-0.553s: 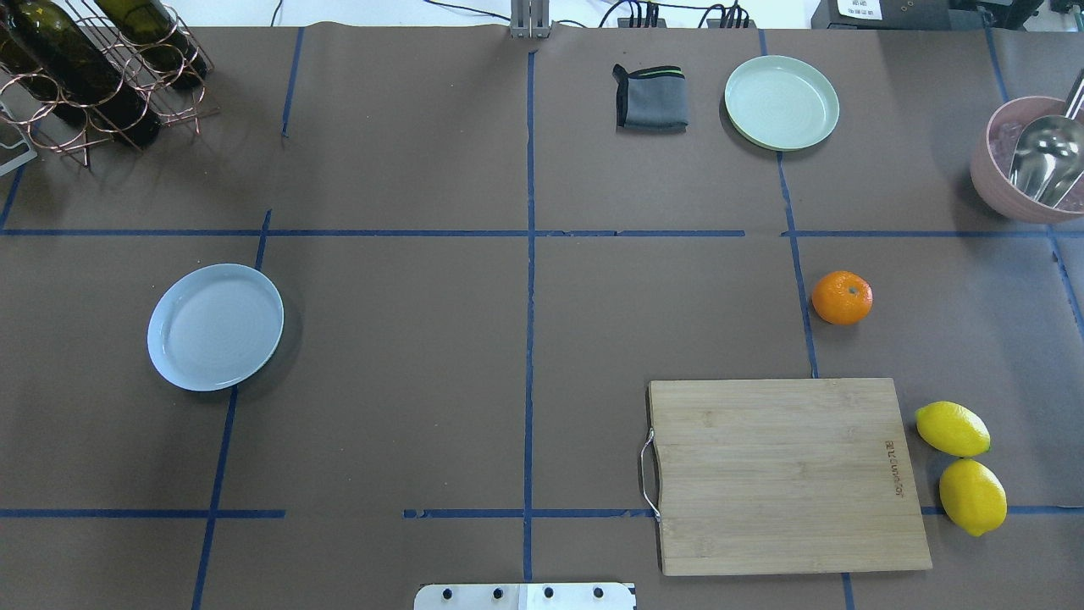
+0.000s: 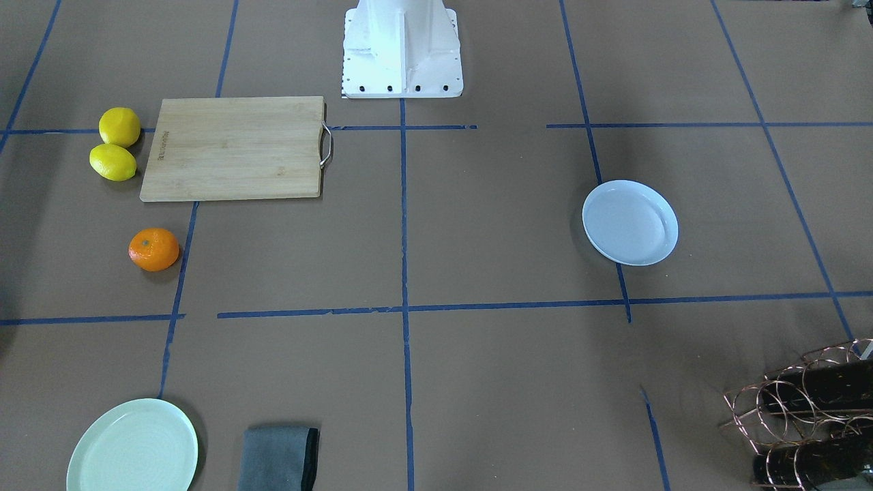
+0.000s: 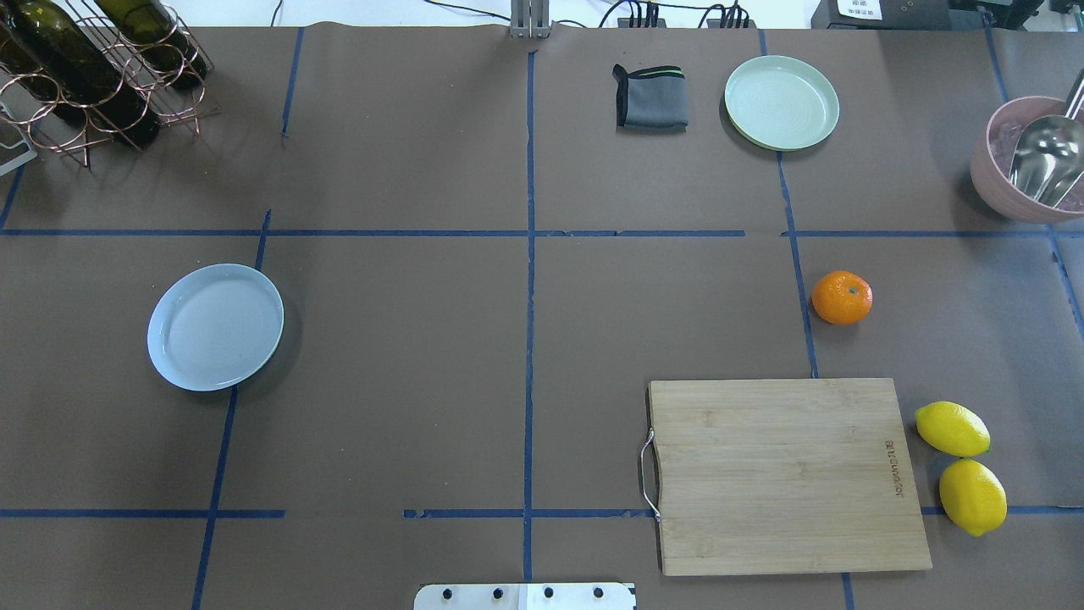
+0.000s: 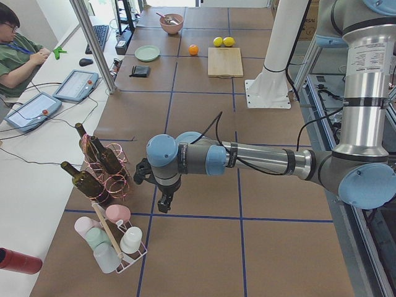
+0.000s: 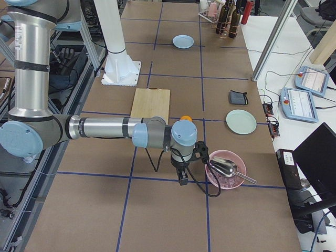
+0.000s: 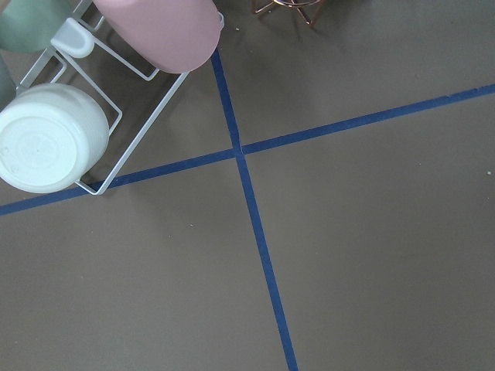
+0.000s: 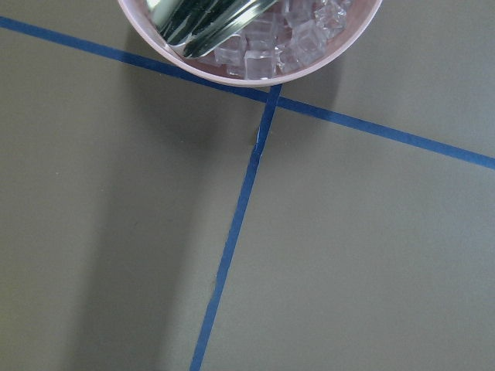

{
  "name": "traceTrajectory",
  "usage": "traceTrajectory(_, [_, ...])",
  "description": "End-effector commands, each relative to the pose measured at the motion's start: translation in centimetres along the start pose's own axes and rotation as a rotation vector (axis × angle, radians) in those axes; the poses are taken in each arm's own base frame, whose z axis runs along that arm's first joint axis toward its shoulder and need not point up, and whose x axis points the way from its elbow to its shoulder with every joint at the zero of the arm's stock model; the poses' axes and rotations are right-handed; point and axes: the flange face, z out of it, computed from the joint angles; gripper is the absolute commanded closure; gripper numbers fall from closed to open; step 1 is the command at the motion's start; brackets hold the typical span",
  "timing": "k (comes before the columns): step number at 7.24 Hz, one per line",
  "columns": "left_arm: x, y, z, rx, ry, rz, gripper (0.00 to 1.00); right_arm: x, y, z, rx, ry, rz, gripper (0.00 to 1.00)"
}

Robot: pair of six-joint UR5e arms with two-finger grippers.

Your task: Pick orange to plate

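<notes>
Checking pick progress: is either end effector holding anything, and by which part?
The orange lies free on the table. The left end effector and right end effector hold nothing; seen only sideways, whether they are open or closed cannot be told.

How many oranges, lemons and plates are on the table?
orange: 1
lemons: 2
plates: 2, the bluish-white plate and the pale green plate
Total: 5
</notes>
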Motion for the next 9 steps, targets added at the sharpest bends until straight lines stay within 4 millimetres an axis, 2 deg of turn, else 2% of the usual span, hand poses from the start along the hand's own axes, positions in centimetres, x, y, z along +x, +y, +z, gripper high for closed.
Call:
traceTrajectory(1, [1.2, -1.8, -1.4, 0.049, -0.048, 0.071, 0.00, -0.1, -0.5, 0.7, 0.020, 0.008, -0.037, 0.00])
traceTrajectory(2, [2.0, -3.2, -2.2, 0.132, -0.064, 0.145, 0.00, -1.1, -1.5, 0.5, 0.049, 0.016, -0.022, 0.00])
traceTrajectory(3, [2.8, -4.1, -3.2, 0.228, -0.089, 0.245, 0.00, -2.8, -3.4, 0.3, 0.092, 0.019, 0.007, 0.00])
traceTrajectory(4, [3.8, -4.4, -4.1, 0.317, -0.108, 0.339, 0.00, -3.7, -4.2, 0.1, 0.139, 0.020, -0.013, 0.00])
traceTrajectory(5, [4.3, -4.9, -4.5, 0.391, -0.105, 0.354, 0.00, -4.3, -4.3, -0.4, 0.197, 0.019, -0.068, 0.00])
traceTrajectory(6, [5.4, -4.6, -4.9, 0.448, -0.051, 0.285, 0.00, -4.4, -4.0, -0.1, 0.206, -0.005, -0.080, 0.00])
traceTrajectory(7, [7.3, -3.8, -3.8, 0.492, -0.002, 0.374, 0.00, -4.9, -4.1, -0.4, 0.214, -0.022, -0.090, 0.00])
traceTrajectory(8, [11.7, -3.4, 1.7, 0.438, 0.085, 0.428, 0.00, -5.1, -4.1, -0.5, 0.216, -0.043, -0.098, 0.00])
traceTrajectory(9, [14.9, -3.5, 5.3, 0.374, 0.138, 0.278, 0.00, -5.3, -4.0, -0.6, 0.219, -0.046, -0.097, 0.00])
